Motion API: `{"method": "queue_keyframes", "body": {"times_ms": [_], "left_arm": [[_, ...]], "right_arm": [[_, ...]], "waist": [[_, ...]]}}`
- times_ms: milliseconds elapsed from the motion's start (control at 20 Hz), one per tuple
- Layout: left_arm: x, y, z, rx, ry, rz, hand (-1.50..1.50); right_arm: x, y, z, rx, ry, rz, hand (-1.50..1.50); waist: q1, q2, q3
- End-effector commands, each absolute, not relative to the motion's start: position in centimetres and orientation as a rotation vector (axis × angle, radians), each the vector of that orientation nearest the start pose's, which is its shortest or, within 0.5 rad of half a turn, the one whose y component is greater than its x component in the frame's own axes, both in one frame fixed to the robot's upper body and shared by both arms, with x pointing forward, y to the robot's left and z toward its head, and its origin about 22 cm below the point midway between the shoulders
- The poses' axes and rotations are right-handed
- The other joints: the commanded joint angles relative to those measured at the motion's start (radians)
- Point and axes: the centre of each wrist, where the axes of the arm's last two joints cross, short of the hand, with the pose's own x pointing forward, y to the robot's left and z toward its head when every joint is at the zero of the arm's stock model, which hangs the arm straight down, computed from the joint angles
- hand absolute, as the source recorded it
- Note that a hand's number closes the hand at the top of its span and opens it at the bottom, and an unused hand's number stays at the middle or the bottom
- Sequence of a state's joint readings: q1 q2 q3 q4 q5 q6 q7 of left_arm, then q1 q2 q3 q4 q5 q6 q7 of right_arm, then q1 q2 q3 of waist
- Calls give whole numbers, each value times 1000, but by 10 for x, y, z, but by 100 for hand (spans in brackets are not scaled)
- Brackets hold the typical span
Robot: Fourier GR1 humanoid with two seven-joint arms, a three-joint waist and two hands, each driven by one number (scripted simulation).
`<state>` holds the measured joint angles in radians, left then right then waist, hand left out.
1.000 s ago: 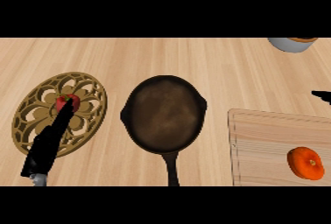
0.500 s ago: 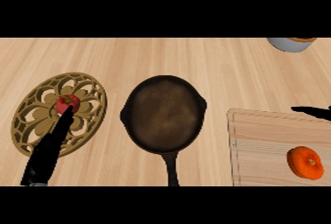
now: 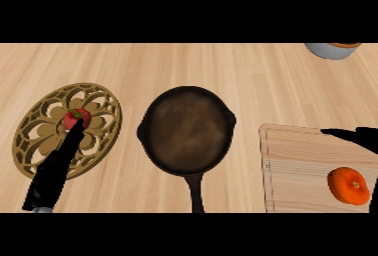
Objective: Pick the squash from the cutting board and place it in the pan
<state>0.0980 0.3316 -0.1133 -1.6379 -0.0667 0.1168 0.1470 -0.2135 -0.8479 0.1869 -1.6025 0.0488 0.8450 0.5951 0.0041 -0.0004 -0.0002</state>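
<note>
The right hand [image 3: 359, 135] enters at the 3 o'clock edge as a dark shape cut off by the frame; whether its fingers are open or curled cannot be told. It hangs over the far corner of the cutting board [image 3: 303, 170], whose right side and near end are also cut off. The left hand [image 3: 59, 165] stretches from 7 o'clock over a round gold trivet [image 3: 44, 112], its fingers straight and together, the tip at a small red fruit [image 3: 76, 118] on the trivet and partly hiding it. At 1 o'clock, a grey bowl [image 3: 330, 50] is mostly out of view.

The squash [image 3: 348, 185] is a round, flattened orange fruit, lying on the cutting board at 4 o'clock, apart from both hands. The dark pan [image 3: 188, 131] sits on the wooden surface [image 3: 221, 70] at centre, handle toward 6 o'clock.

Compared with half a second earlier, the right hand reaches slightly further in over the board; the squash has not moved.
</note>
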Motion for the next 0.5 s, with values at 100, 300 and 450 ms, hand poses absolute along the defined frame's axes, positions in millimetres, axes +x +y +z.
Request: {"method": "queue_keyframes", "body": {"times_ms": [100, 300, 450], "left_arm": [[224, 270, 15, 327, -1376, -256, 0], [218, 296, 15, 338, -1380, -252, 0], [218, 276, -11, 324, -1379, -270, 0]], "right_arm": [[277, -321, 126, -405, -512, 1350, -150], [262, -339, 111, -421, -496, 1347, -150], [279, -336, 102, -399, -467, 1360, -150]], "waist": [[-3, 0, 0], [-3, -1, 0], [1, 1, 0]]}}
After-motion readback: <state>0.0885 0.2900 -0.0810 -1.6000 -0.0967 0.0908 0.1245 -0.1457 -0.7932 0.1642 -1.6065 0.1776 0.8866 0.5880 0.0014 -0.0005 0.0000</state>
